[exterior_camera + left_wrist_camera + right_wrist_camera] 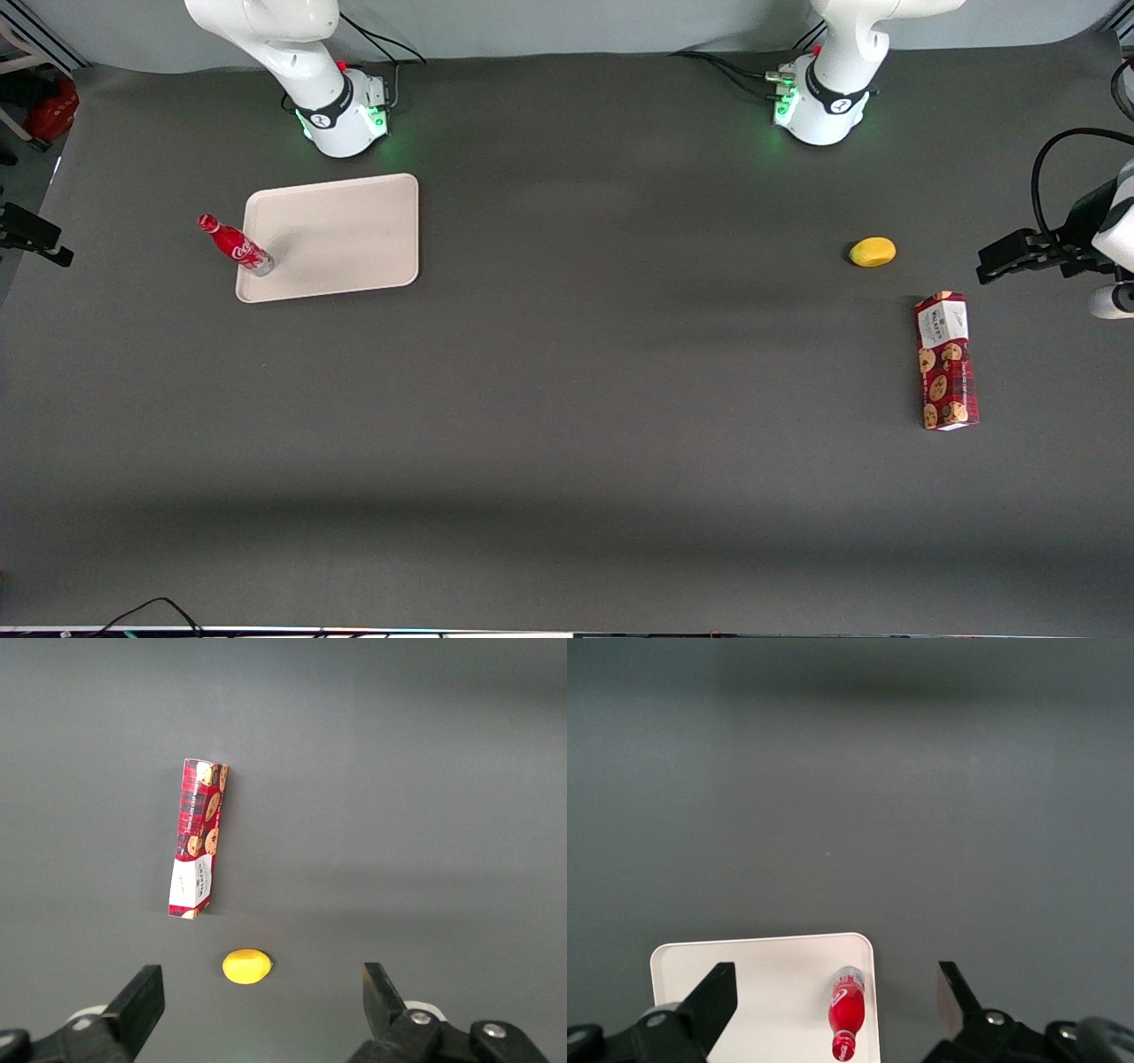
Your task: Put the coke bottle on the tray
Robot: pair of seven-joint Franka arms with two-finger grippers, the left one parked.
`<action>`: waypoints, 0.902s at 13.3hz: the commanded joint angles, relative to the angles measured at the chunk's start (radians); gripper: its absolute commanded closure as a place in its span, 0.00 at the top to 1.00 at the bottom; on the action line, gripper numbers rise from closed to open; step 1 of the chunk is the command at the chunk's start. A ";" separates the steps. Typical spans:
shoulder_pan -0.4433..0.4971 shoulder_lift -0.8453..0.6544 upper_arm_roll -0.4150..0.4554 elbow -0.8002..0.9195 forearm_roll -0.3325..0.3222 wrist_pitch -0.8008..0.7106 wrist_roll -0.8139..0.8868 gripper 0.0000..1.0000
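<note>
Dark grey counter carries the coke bottle upright on the tray, at the tray's edge near the working arm's end. Apparently placed. Raised above, the claw is spread, holding nothing.

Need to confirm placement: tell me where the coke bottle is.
The coke bottle stands on the tray, at its edge toward the working arm's end; the open pincer is high above.
</note>
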 commanded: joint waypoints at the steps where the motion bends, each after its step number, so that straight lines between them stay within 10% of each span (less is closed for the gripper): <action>1: 0.045 0.029 0.001 0.048 0.005 -0.029 0.024 1.00; 12: 0.096 0.092 -0.012 0.144 0.017 -0.047 0.070 1.00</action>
